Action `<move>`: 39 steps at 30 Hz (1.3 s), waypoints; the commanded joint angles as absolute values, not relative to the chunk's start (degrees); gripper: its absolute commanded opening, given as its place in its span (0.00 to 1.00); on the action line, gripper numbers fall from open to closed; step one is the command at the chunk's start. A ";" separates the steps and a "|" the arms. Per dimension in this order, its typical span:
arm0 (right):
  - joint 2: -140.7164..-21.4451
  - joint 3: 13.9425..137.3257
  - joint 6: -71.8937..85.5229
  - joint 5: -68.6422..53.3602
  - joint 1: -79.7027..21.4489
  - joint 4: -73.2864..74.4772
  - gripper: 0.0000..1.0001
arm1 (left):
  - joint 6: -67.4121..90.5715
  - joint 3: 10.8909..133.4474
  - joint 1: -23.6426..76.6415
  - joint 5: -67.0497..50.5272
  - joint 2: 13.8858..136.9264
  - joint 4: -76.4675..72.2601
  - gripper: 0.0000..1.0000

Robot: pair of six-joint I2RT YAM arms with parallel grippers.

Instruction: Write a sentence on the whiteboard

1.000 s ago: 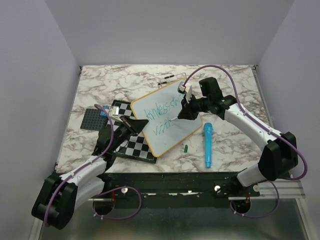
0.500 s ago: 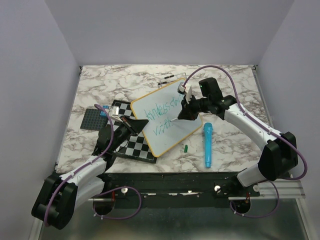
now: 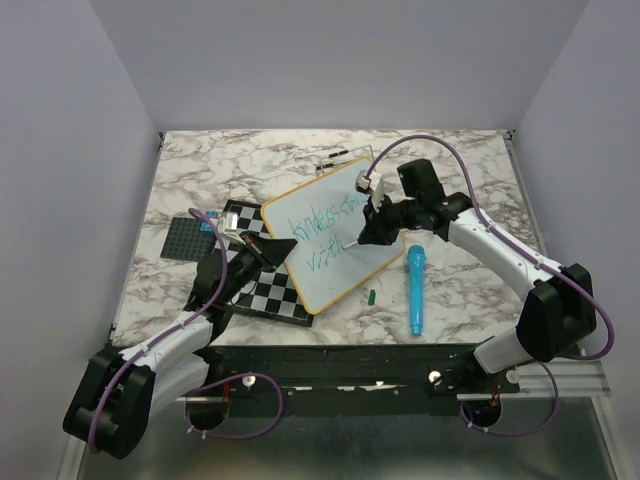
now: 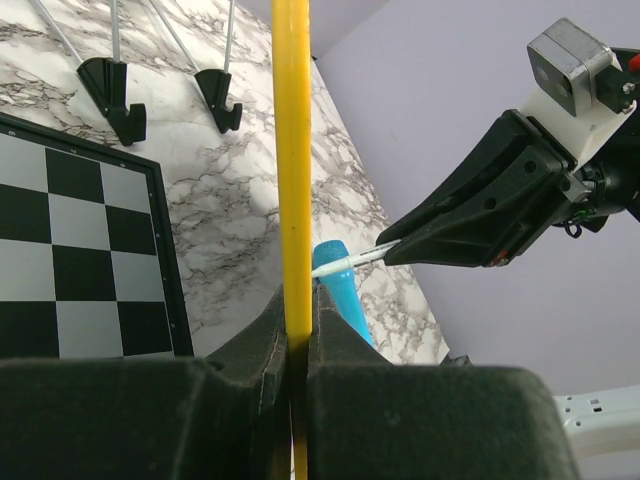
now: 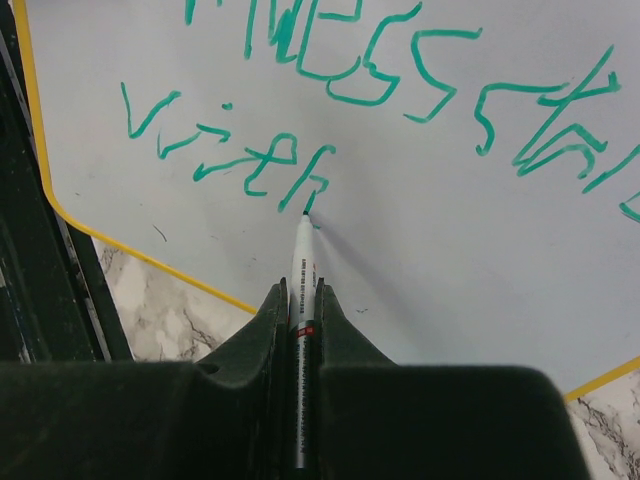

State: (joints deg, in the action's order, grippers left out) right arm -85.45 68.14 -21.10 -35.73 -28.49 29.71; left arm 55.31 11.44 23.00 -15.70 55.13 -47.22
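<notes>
The whiteboard (image 3: 345, 272), white with a yellow frame, is held tilted above the table, partly over a checkered board. Green lettering, the sentence (image 3: 325, 228), runs across it in two lines. My left gripper (image 3: 268, 250) is shut on the whiteboard's yellow edge (image 4: 292, 150), which passes between the jaws of the left gripper (image 4: 293, 325). My right gripper (image 3: 362, 236) is shut on a thin white marker (image 5: 303, 262). Its green tip touches the whiteboard (image 5: 450, 240) at the end of "with" in the sentence (image 5: 245, 155). The right gripper (image 5: 301, 300) points down at the board.
A checkered board (image 3: 262, 292) lies under the whiteboard's left corner. A blue cylinder (image 3: 414, 290) and a small green cap (image 3: 371, 297) lie right of the board. A dark studded plate (image 3: 186, 238) sits at the left, and a wire stand (image 3: 335, 157) at the back.
My right gripper has shifted slightly with the marker over the second line. The left arm and the whiteboard have not moved.
</notes>
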 commanded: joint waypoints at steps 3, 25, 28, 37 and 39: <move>-84.64 66.97 -22.50 -35.51 -28.39 31.46 0.01 | 55.63 12.13 23.47 -17.23 53.26 -55.55 0.00; -74.79 61.53 -19.42 -45.00 -21.89 23.12 0.01 | 47.37 13.62 23.38 -20.48 50.45 -48.17 0.00; -74.45 60.91 -19.78 -46.49 -21.80 22.24 0.01 | 46.93 13.71 23.38 -20.83 50.19 -47.64 0.00; -72.86 58.89 -20.74 -48.78 -20.74 21.45 0.01 | 45.62 14.15 23.38 -22.15 50.10 -45.79 0.00; -72.95 58.71 -20.74 -49.30 -20.48 21.27 0.01 | 45.62 14.06 23.38 -22.24 50.10 -45.70 0.00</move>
State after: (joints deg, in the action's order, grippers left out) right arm -74.00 59.59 -19.99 -46.30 -21.26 23.11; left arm 47.81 11.84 23.00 -19.29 51.27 -43.57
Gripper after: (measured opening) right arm 0.149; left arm 0.109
